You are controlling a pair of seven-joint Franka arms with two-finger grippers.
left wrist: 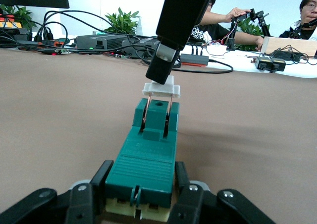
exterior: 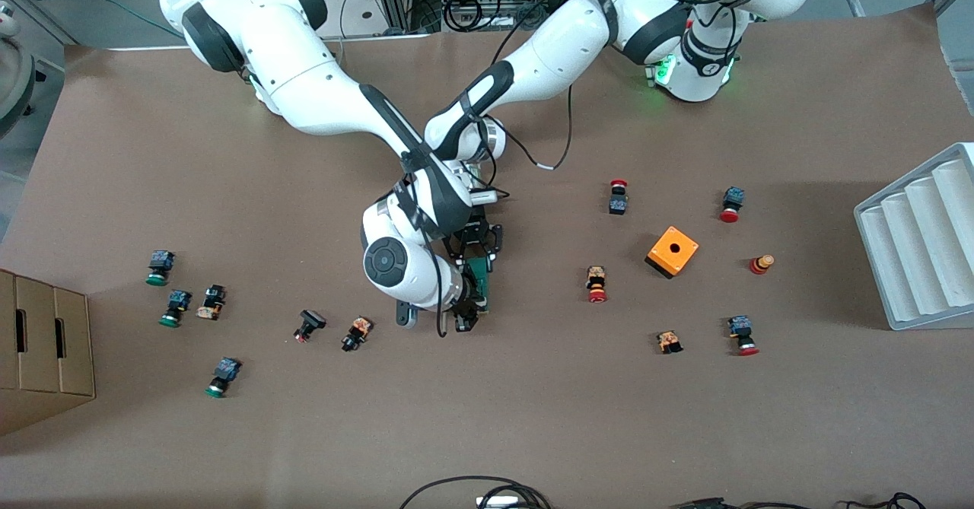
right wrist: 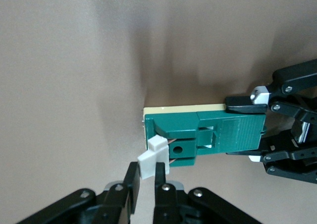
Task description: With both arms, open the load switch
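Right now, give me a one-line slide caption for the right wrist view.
Right gripper pinches the white tab of the load switch while the left gripper clamps its other end on the table.

In the front view, most of the load switch (exterior: 480, 277) is covered by the two wrists, and only parts of the arms' fingers can be made out. The cardboard box (exterior: 42, 349) and the grey rack (exterior: 924, 239) are cut off by the picture's edges. The markings on the small pushbuttons (exterior: 597, 284) are too small to be read.

Brown-covered table (exterior: 228, 433) (cardboard box (exterior: 42, 349) at edge)
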